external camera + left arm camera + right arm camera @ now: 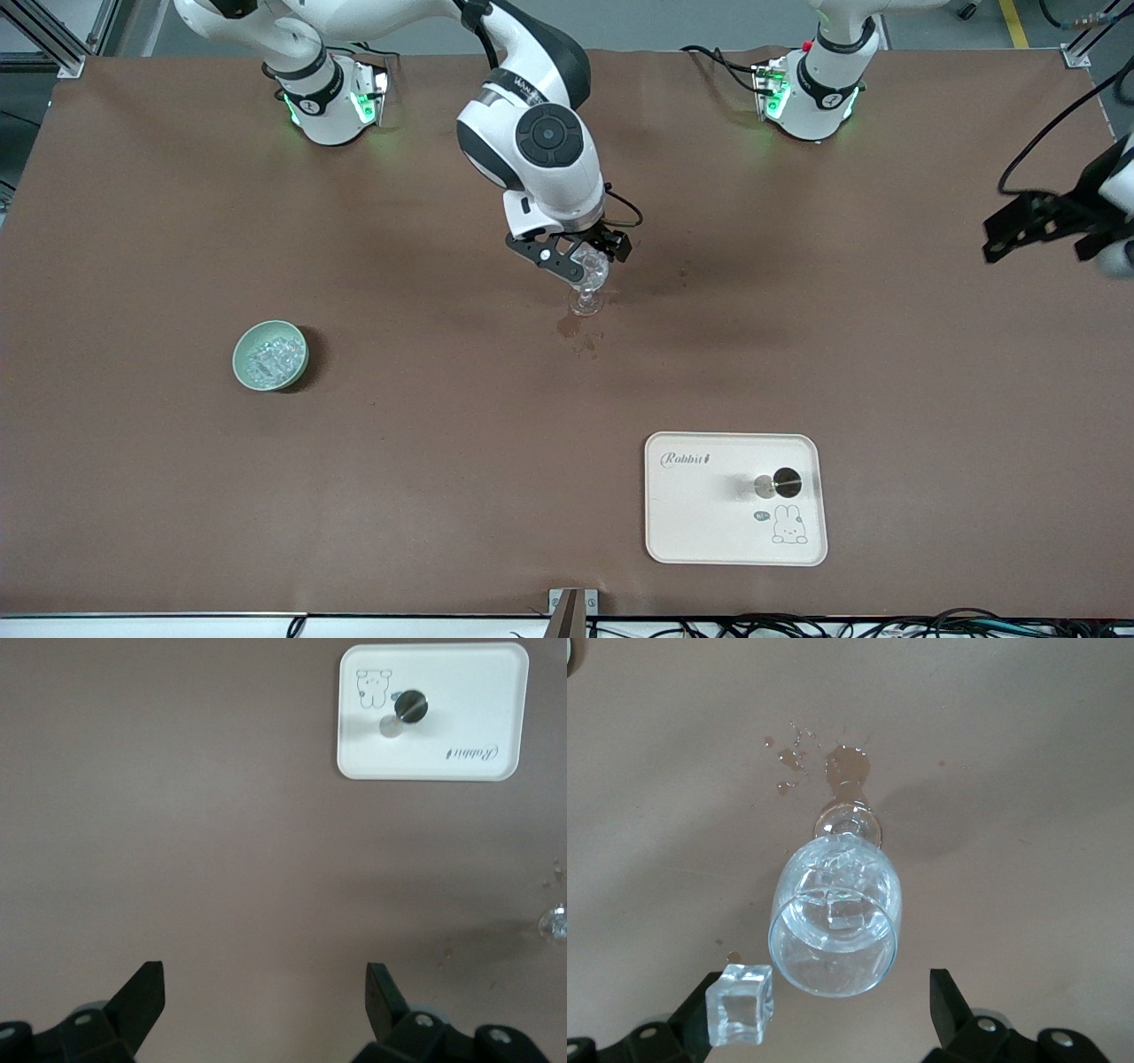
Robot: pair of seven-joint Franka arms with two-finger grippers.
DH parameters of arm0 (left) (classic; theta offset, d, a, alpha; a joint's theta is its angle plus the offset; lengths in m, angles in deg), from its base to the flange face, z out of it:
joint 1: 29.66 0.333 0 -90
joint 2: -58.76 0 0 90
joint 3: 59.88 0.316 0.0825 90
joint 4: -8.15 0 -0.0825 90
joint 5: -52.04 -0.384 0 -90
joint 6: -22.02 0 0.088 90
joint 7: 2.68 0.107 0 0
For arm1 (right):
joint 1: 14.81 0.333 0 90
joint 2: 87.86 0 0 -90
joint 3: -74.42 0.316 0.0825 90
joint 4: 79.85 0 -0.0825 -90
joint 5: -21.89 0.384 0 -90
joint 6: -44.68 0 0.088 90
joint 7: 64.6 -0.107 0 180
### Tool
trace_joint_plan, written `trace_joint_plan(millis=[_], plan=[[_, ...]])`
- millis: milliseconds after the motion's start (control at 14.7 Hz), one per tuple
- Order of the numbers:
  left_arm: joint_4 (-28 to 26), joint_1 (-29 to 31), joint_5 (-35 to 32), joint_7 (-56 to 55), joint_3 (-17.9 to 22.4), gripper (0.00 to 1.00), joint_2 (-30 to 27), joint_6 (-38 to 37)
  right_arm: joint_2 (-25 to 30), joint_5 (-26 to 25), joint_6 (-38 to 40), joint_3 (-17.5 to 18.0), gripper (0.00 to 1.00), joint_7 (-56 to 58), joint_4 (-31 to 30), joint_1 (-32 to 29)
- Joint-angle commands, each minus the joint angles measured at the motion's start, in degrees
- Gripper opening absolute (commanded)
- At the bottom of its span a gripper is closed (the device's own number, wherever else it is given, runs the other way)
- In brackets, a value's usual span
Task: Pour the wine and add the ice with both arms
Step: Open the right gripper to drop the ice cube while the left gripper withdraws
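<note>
A clear stemmed glass (587, 285) stands mid-table with ice chunks inside it (837, 904). My right gripper (580, 259) hangs just above its rim, jaws wide open (824, 979). One clear ice cube (740, 1004) rests against one finger, beside the rim and outside the glass. A pale green bowl (239, 356) holding several ice chunks (268, 360) sits toward the right arm's end. My left gripper (990, 241) is moving, open and empty (266, 970), high over the left arm's end of the table. The glass shows at the edge of the left wrist view (555, 923).
A wet spill (571, 326) with droplets (846, 766) marks the brown cloth just nearer the front camera than the glass. A cream rabbit tray (709, 523) lies near the front edge, with a small metal cup (777, 483) on it; both show in the left wrist view (443, 726).
</note>
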Motion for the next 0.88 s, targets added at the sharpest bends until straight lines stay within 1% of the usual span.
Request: trace_joint_plan(millis=[0,136,340,679,815], plan=[[-8.6,-2.4,1.4,1.7,3.7,1.0,-6.9,0.9,0.0,-1.4,2.4,0.5,1.0,-0.1,0.1,-0.4],[-11.0,-2.5,1.5,1.6,3.8,1.0,-8.9,1.0,0.2,-3.2,7.5,0.6,1.0,1.3,0.1,-0.2],[-14.8,-2.7,1.4,0.3,4.0,1.0,-12.2,2.0,0.1,-3.3,7.9,0.6,1.0,1.4,0.4,-0.3],[-15.4,-2.8,1.4,0.3,3.6,1.0,-12.2,3.2,0.3,-3.2,7.8,0.5,1.0,1.5,0.9,-0.6],[-15.6,-2.7,1.5,0.3,3.6,1.0,-12.2,3.1,0.9,-3.5,8.2,0.3,1.0,1.8,2.2,-0.8]])
